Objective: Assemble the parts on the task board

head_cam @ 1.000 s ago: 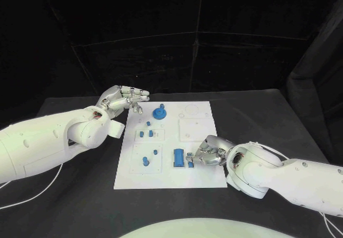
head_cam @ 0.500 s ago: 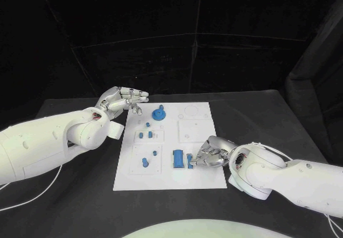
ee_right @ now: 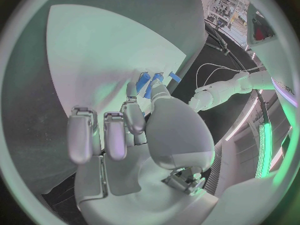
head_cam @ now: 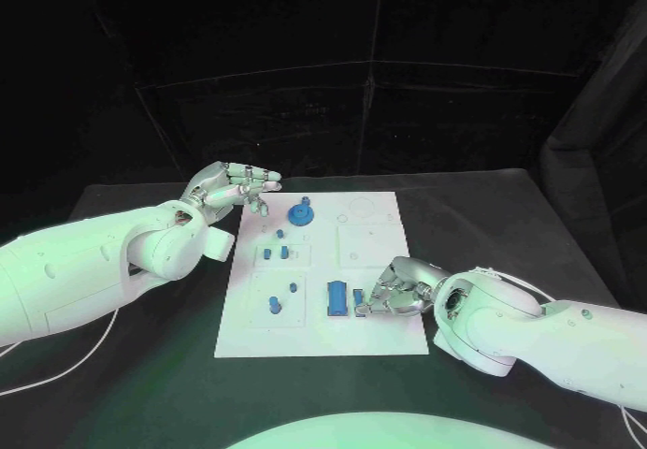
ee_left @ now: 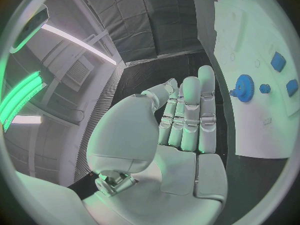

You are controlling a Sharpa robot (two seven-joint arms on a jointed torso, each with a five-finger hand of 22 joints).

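The white task board lies mid-table. On it are a blue gear, a blue block and several small blue parts. My right hand is low over the board's near right part, fingers curled. Its fingertips rest at a small blue part just right of the block. The right wrist view shows that part near thumb and finger of the right hand over the board. My left hand hovers off the board's far left corner and holds nothing. In the left wrist view the left hand has straight fingers, with the gear beyond.
The black table runs wide on both sides of the board. Raised white plates sit in both halves of the board, with a round outline at its far end. A white cable trails under my left arm.
My right hand has edged slightly away from the blue block and toward the near edge, fingers still at the small part. The left hand has not moved.
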